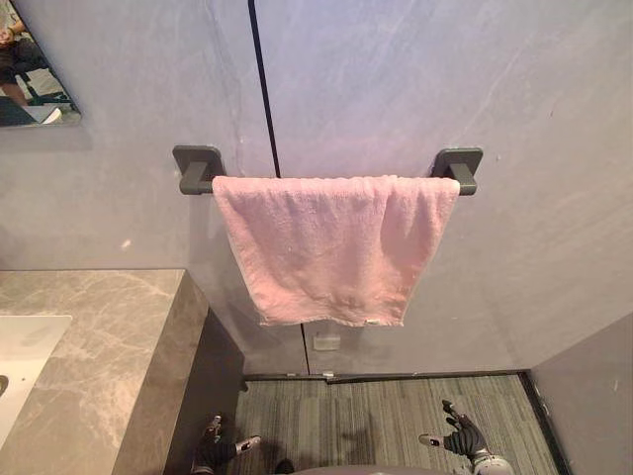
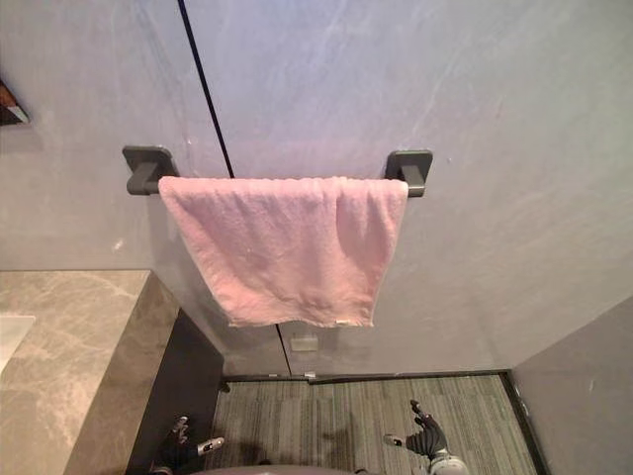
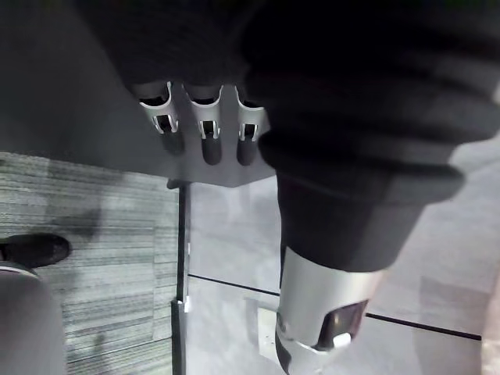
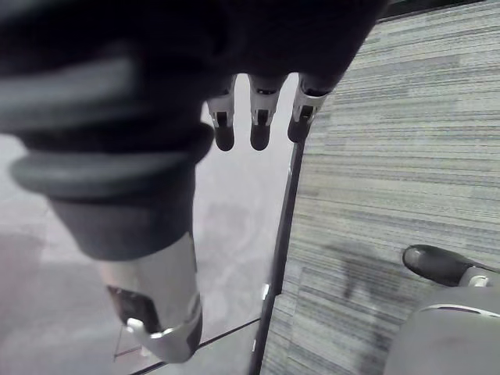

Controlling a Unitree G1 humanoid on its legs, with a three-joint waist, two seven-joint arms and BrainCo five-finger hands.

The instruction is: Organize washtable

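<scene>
Towel [image 1: 331, 247], pink and soft-looking, hangs draped over a dark rail [image 1: 203, 184] fixed to the grey wall [image 1: 514, 79]. It covers nearly the whole span between the two square brackets [image 1: 457, 163]. Its sides slope slightly inward toward the bottom hem, where a small label [image 1: 374, 321] shows near the right corner. A soft crease runs down the cloth close to its right edge. A thin black seam [image 1: 262, 79] runs down the wall and passes behind the towel. Just below the hem, a pale socket plate [image 1: 326, 342] sits on the wall.

The washtable [image 1: 109, 346] stands at the lower left, a grey-brown marble top with a thick front edge and a dark side panel under it. A white basin [image 1: 25, 361] is set into it at the far left. The towel hangs above and to the right of it and does not touch it. The corner of a mirror [image 1: 35, 94] shows at the upper left.

Both hands are low, over the striped grey carpet [image 1: 376, 416], well apart from the towel. The left hand [image 1: 213, 443] is just beside the washtable's dark side panel, its fingers [image 3: 205, 129] straight and relaxed with nothing in them. The right hand [image 1: 462, 435] is farther right, its fingers [image 4: 260, 117] spread loosely, and it holds nothing.
</scene>
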